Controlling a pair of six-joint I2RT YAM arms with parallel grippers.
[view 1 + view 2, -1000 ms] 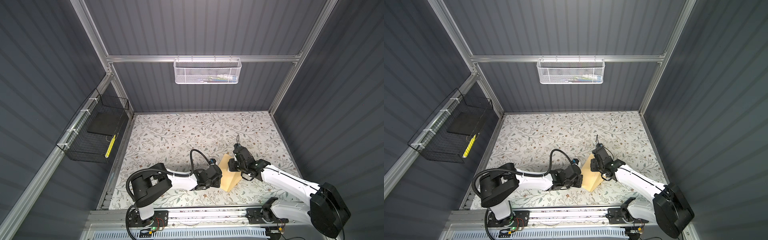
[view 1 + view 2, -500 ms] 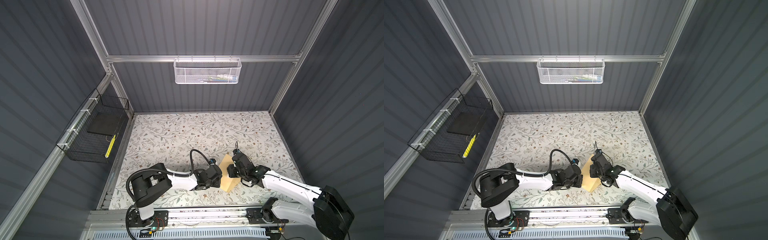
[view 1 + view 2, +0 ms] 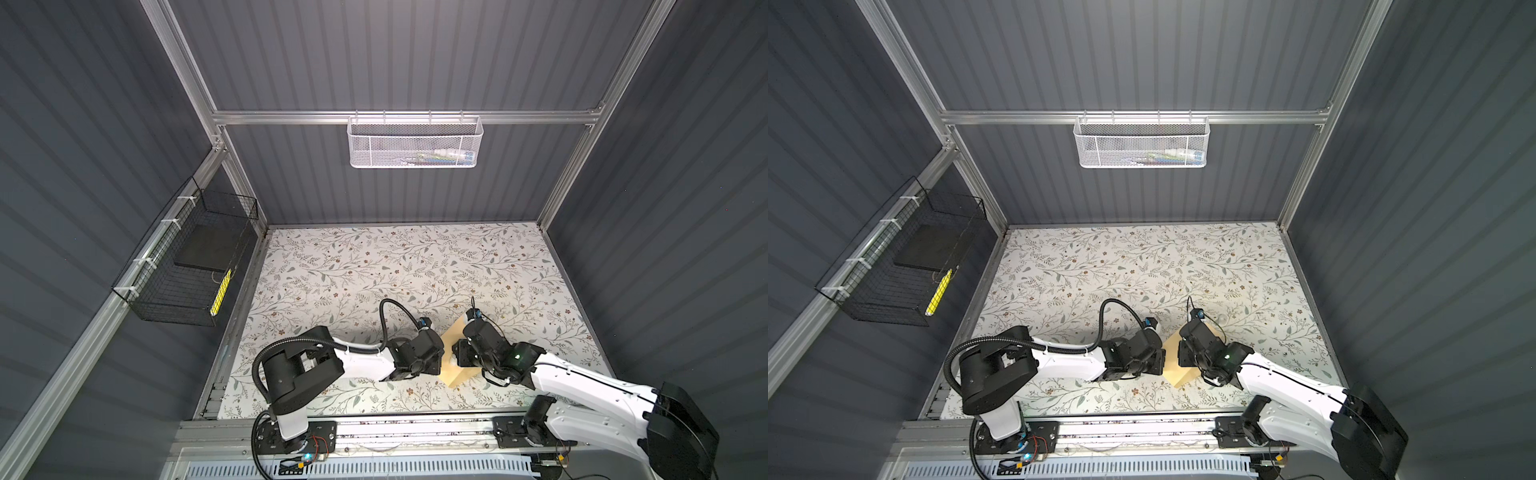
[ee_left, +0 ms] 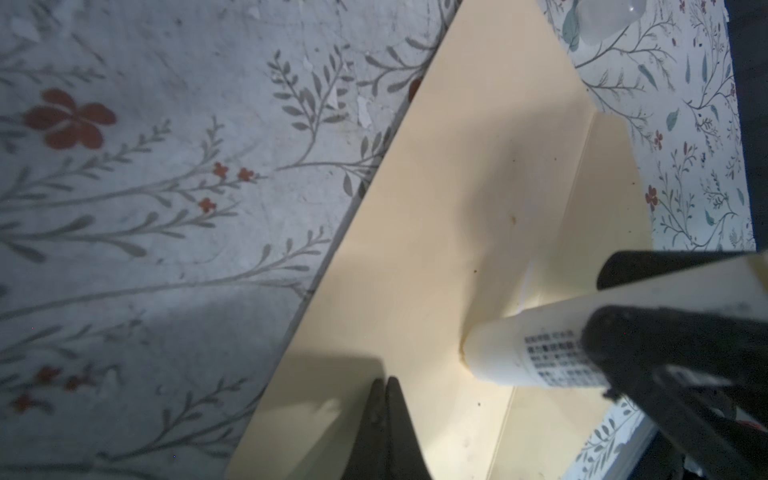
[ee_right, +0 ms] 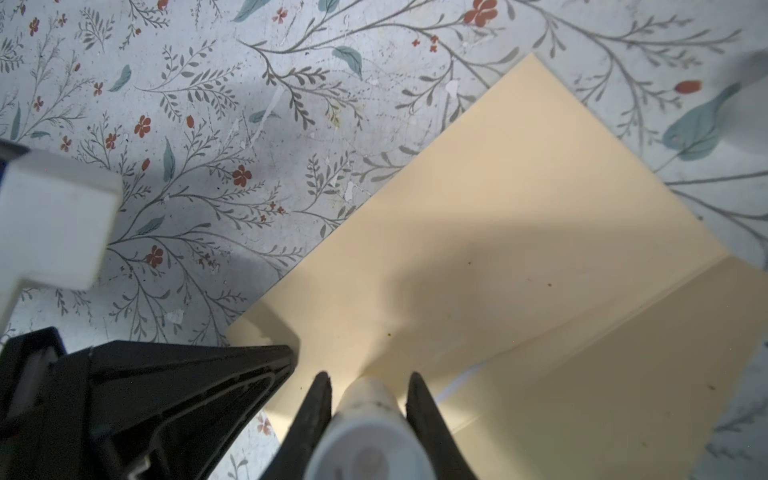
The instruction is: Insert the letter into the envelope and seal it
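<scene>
Envelope (image 3: pixel 454 375) lies flat on the desk (image 3: pixel 374 257), near edge, centre, between the two claws. Its long axis runs roughly near to far, a little tilted. The flap (image 5: pixel 623 374) is open on the right side, under the right arm.

Letter (image 5: pixel 467 372): only a thin white edge shows at the mouth along the fold, so it appears to be inside already.

Left claw (image 4: pixel 384 380): tips together, pressing on the envelope's left part and pinning it.

Right claw (image 5: pixel 369 379): clamped on a white tube (image 4: pixel 519 353), whose tip touches the paper just beside the fold.

Judgement: sealing step in hand; the tube looks like a glue stick. The coming move turns on the fold line, which lies at the tube tip and runs along the long axis, so a stroke should follow it. The right arm is nearer the flap; the left is placed to hold. Risk: the paper skids if the pin slips.
</scene>
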